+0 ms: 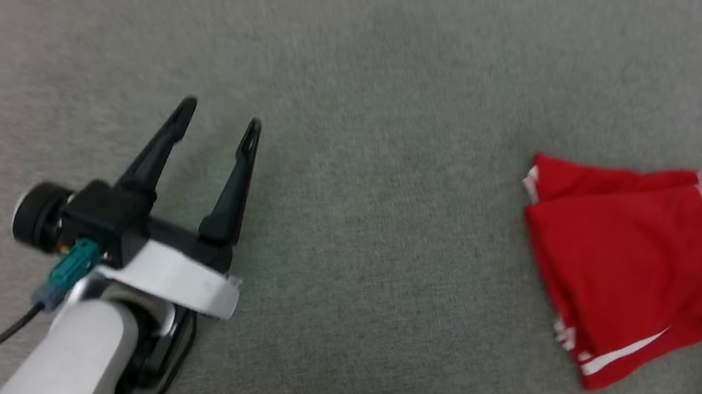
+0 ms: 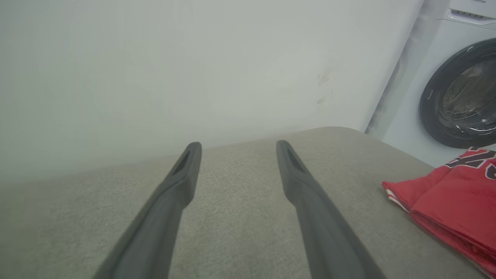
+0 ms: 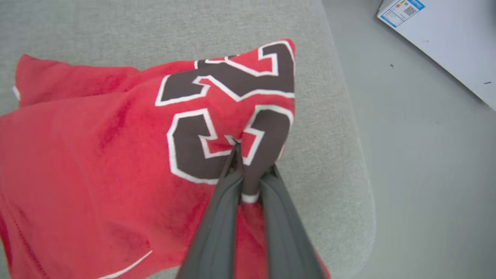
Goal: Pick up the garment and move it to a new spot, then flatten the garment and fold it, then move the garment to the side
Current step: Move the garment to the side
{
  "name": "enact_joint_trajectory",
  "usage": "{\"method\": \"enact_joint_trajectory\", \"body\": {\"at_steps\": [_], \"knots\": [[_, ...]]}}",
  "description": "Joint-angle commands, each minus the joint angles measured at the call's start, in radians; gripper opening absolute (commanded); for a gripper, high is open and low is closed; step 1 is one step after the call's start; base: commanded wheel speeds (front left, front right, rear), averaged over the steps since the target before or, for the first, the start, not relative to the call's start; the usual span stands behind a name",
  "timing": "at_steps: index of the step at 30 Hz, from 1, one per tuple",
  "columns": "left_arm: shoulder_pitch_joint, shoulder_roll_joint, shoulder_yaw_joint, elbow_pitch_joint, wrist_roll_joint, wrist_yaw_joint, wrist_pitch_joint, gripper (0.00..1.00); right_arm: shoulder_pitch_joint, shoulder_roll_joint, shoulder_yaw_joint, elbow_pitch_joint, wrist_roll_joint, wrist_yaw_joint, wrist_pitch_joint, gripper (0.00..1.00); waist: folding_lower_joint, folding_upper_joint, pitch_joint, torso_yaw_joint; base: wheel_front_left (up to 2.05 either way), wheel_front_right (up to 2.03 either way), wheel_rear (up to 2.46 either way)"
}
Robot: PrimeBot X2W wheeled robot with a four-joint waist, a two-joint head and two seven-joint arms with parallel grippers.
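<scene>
On the grey padded counter (image 1: 358, 155): red jersey garment (image 1: 634, 269), folded;
Right tool (image 3: 254, 161): clamped on its numbered edge;
Left tool (image 1: 221, 113): held apart

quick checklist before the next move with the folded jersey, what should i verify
1. Right pincer grip on the garment: ok, shut on fabric at the numerals.
2. All folded layers in that grip: cannot tell.
3. Left pincer free: ok, open, apart from the garment.
4. Garment folded: ok, layered, edges roughly stacked.
5. Room on the grey cushion further right: not ok, garment lies near its edge.
</scene>
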Motion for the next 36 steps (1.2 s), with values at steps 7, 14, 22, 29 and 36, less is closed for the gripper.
{"method": "enact_joint_trajectory", "body": {"at_steps": [7, 14, 22, 29, 36], "knots": [[-0.114, 0.030, -0.016, -0.071, 0.044, -0.009, 0.056, 1.00, -0.153, 0.001, -0.127, 0.196, -0.084, -0.001, -0.212, 0.00, 0.0000, 0.0000, 0.207, -0.037, 0.00, 0.00, 0.00], [-0.142, 0.049, -0.028, -0.120, 0.060, -0.011, 0.085, 1.00, -0.233, 0.054, -0.222, 0.378, -0.189, -0.001, -0.373, 0.75, 0.0000, 0.0000, 0.258, -0.021, 0.00, 0.00, 0.00], [-0.116, 0.049, -0.026, -0.103, 0.046, -0.006, 0.067, 1.00, -0.256, 0.082, -0.306, 0.515, -0.245, -0.001, -0.499, 1.00, 0.0000, 0.0000, 0.214, -0.003, 0.00, 0.00, 0.00], [-0.008, 0.031, -0.010, -0.038, 0.002, 0.019, 0.015, 1.00, -0.176, 0.094, -0.300, 0.497, -0.227, -0.001, -0.558, 1.00, 0.0000, 0.0000, 0.054, 0.011, 0.00, 0.00, 0.00], [0.101, -0.004, 0.009, 0.019, -0.050, 0.052, -0.023, 1.00, -0.016, 0.112, -0.248, 0.365, -0.192, -0.001, -0.579, 1.00, 0.0000, 0.0000, -0.108, 0.054, 0.00, 0.00, 0.00]]}}
